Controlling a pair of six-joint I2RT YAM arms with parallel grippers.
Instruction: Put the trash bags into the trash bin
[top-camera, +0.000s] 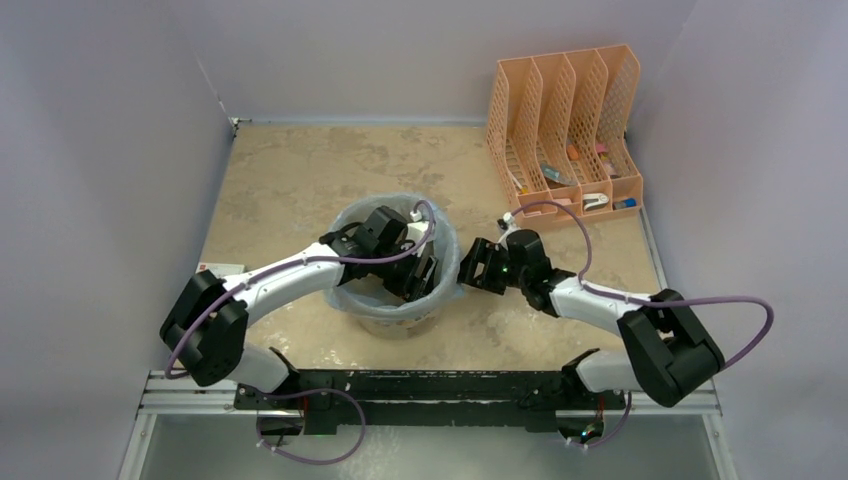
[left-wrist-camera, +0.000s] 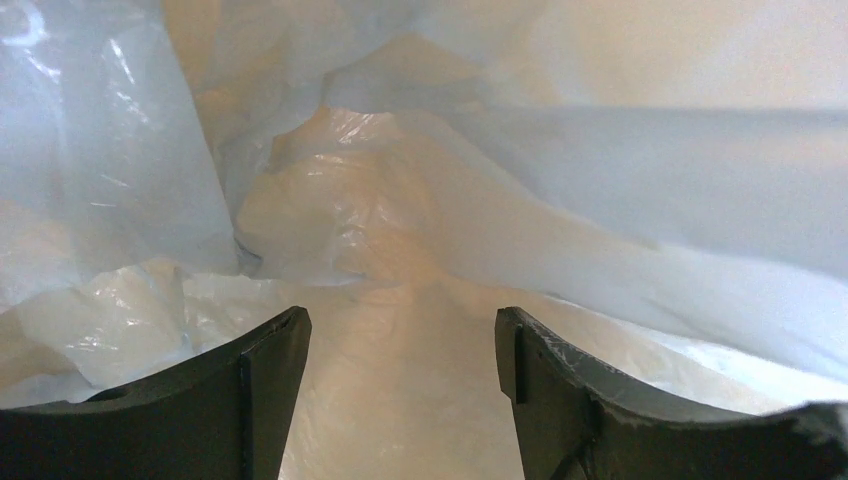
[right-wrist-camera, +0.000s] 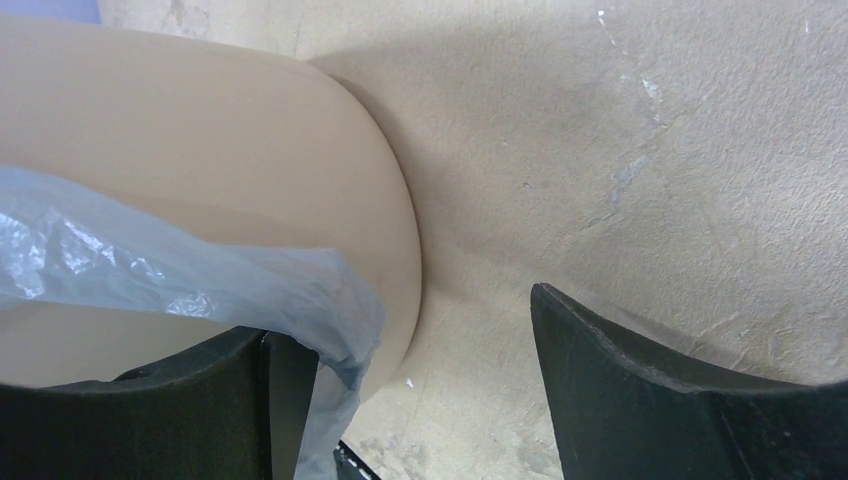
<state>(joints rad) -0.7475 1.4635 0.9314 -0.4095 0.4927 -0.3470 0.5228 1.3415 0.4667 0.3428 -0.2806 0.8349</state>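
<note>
Left hand (left-wrist-camera: 400, 335), released, is sitting inside the trash bin (top-camera: 400, 326); right hand (top-camera: 470, 268), released, is flanking the right-side overhang of the trash bags (right-wrist-camera: 200, 280).

Trash bin (top-camera: 398, 322): round, cream-beige plastic, stood upright on bench (top-camera: 300, 180), near front centre. Outer wall smooth, plain in right wrist view.

Trash bag (top-camera: 446, 255): thin, translucent, pale blue, crinkled. Sat inside bin as liner, mouth open upward, edge spread out over rim. Inside, film lay in loose folds, cream wall showing through. One wrinkled flap hung down outside bin wall on right side.
</note>
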